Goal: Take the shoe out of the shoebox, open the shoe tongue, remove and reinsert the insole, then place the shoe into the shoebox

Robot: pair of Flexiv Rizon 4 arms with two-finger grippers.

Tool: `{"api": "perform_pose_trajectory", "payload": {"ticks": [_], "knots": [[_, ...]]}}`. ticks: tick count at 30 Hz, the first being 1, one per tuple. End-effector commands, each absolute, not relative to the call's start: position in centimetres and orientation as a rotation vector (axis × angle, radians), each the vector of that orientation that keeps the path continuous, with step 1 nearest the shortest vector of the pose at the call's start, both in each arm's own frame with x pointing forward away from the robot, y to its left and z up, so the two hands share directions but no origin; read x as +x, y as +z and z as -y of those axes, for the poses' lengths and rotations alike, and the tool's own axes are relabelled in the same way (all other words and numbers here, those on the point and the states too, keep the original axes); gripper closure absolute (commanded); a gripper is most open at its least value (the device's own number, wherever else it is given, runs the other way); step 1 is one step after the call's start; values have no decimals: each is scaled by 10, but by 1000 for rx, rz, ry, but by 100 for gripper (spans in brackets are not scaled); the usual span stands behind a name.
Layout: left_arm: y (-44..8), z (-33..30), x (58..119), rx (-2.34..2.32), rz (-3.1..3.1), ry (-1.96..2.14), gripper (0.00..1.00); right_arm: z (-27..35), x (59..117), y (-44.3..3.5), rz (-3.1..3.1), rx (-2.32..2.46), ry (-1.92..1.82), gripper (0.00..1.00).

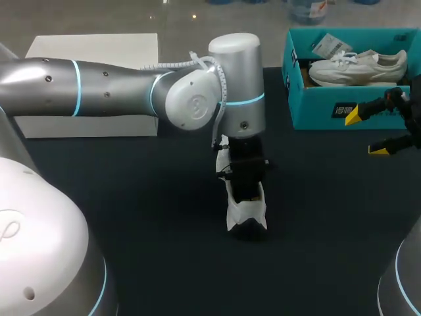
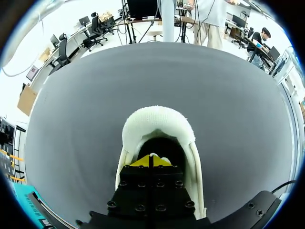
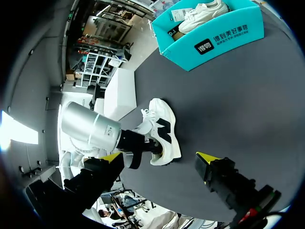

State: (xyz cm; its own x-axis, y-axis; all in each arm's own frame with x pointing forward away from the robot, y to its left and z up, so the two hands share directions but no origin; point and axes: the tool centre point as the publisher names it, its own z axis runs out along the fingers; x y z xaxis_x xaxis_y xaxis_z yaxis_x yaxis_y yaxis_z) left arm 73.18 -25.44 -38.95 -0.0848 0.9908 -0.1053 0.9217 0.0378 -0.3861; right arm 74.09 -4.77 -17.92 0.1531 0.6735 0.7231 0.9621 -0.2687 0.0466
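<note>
Left claw inside white shoe, black side mark, fuzzy collar

white low sneaker with a black side mark, teal cardboard shoebox, off-white sneaker inside it, matte black tabletop

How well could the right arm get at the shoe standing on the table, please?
Probably yes, from the side: the right fingers stand open, with bare table between them and the shoe. The shoe's opening is taken, though: the left fingers reach down into it.
</note>
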Motion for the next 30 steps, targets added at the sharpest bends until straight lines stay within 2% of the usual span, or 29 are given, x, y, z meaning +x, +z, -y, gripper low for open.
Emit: {"api": "perform_pose_trajectory", "payload": {"ticks": [1, 30], "knots": [[-376, 247, 731, -2002, 2127, 526, 100, 47, 741, -179, 1556, -2013, -900, 0], [-407, 247, 719, -1968, 2104, 505, 100, 47, 741, -179, 1556, -2013, -900, 0]]}}
